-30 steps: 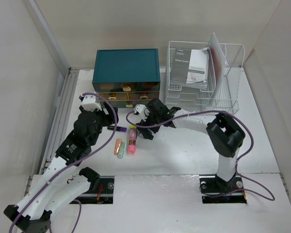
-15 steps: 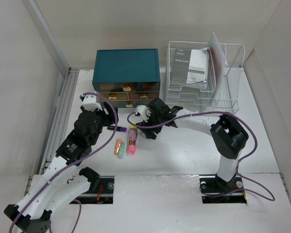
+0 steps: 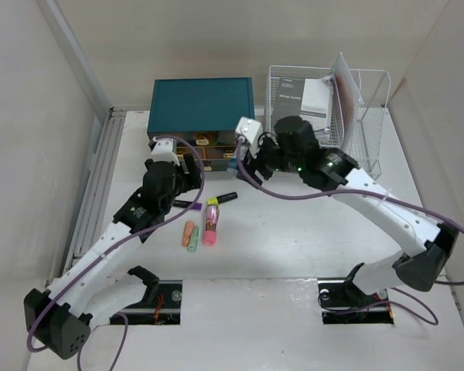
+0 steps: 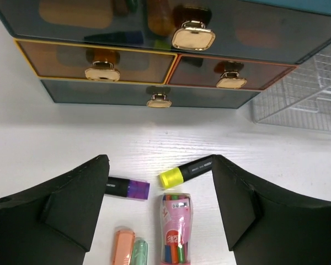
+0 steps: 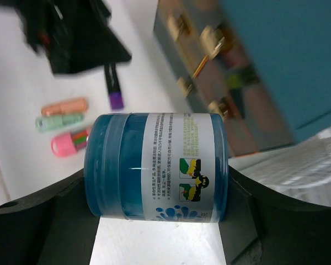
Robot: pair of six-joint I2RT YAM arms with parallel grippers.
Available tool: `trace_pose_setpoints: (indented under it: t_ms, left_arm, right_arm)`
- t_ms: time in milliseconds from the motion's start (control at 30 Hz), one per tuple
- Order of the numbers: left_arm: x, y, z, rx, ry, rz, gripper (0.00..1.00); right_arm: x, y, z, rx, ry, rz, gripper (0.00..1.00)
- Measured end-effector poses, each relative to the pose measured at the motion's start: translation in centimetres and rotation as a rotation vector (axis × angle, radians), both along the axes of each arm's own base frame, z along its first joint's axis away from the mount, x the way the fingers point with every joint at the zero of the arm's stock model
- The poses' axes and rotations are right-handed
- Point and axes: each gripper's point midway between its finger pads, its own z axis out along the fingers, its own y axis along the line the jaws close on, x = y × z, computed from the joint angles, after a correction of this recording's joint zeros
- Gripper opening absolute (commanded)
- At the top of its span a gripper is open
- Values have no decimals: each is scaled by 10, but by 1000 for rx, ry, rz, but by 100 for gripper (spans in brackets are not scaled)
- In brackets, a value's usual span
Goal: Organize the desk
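Observation:
The white desk point(image 3: 294, 239) holds a yellow-capped black marker point(image 4: 185, 172), a purple-capped marker point(image 4: 124, 187), a pink pen pack point(image 4: 175, 229), and an orange highlighter point(image 4: 123, 247) beside a green one point(image 4: 139, 251). My left gripper point(image 4: 160, 163) is open and empty above the markers, facing the teal drawer box point(image 4: 154, 22). My right gripper point(image 5: 157, 179) is shut on a blue jar point(image 5: 154, 165) with a white label, held off the desk in front of the drawer box point(image 3: 203, 104). In the top view the right gripper point(image 3: 240, 161) is just right of the left gripper point(image 3: 187, 176).
A white wire rack point(image 3: 363, 147) with papers stands right of the drawer box at the back. The drawers point(image 4: 94, 61) are closed, with gold handles. Walls close in on the left and right sides of the desk.
My right arm has lifted and swung back toward the drawer box with the blue jar. My left arm has reached forward toward the drawers. The yellow-capped marker now lies uncovered.

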Motion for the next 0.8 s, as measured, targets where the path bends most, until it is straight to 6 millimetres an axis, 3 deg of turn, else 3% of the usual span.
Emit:
trace_pose_setpoints:
  t_ms: [133,233,333,500,800]
  left_arm:
    - [15,-6,-19,9,44,29,73]
    - [30,-10,-25,29,60,52,71]
    - [53,-18,-22,42,47,74,69]
    - [86,-29,-15,68,7,98,64]
    - [110,-31,-12,123,-17,131,60]
  right_arm:
    - [14,-22,55,108,-64,-83,0]
    - [30,-45,70,152,-70,-168,0]
    - [46,-65,70,166,-53,-245,0]
    - [53,-76,64,178,-17,-286,0]
    - [52,-85,62,199,9,-301,0]
